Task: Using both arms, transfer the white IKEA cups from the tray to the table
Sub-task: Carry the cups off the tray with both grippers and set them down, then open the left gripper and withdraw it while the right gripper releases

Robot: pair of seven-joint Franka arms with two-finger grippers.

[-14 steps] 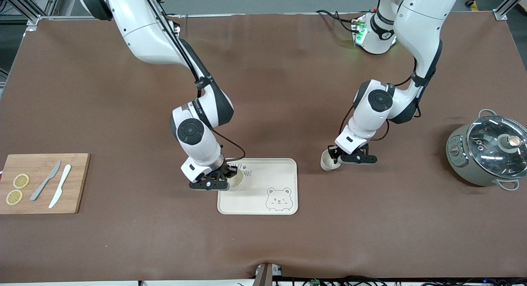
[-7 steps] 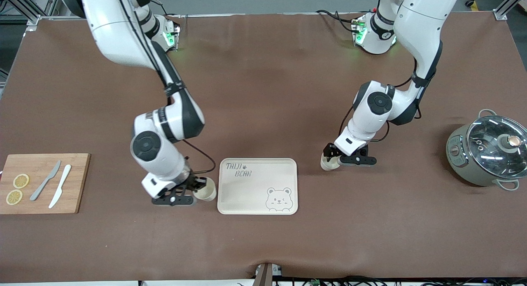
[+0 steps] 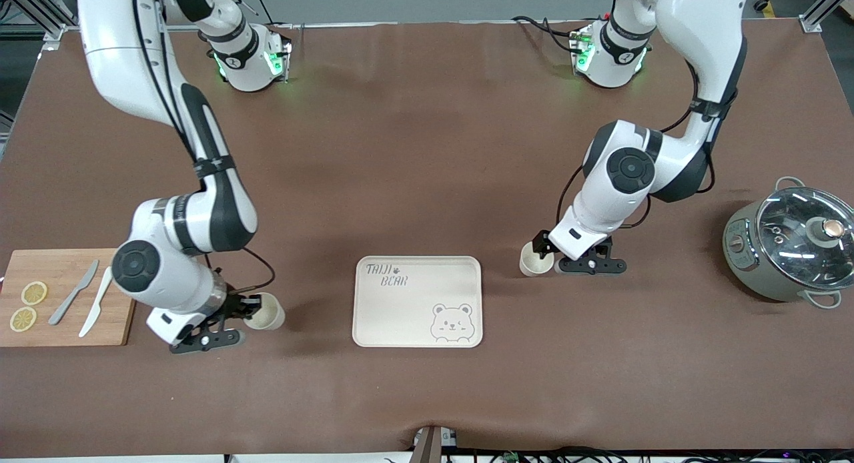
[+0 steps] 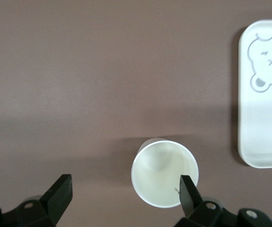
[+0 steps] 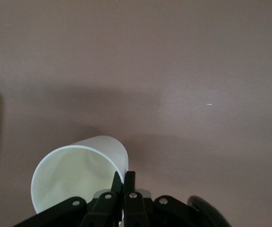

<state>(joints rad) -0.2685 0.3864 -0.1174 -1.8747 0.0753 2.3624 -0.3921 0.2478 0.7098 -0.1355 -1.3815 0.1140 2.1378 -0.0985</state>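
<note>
**Both cups off the tray**

Carried clear since a second ago, one cream tumbler hangs pinched by its rim in the right gripper over brown table, between the cream bear tray and the wooden board. Left gripper, fingers wide, flanks the second tumbler, standing on the table beside the tray.

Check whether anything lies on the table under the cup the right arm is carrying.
Nothing visible: the cup in the right end effector hangs over bare table between cutting board and tray.

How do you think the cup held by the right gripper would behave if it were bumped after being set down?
The cup, pinched at its rim by the right gripper, looks thin-walled and empty, so probably light. Being tapered and handleless, it might tip easily and then roll in a curve. Its smooth wall could slip.
</note>
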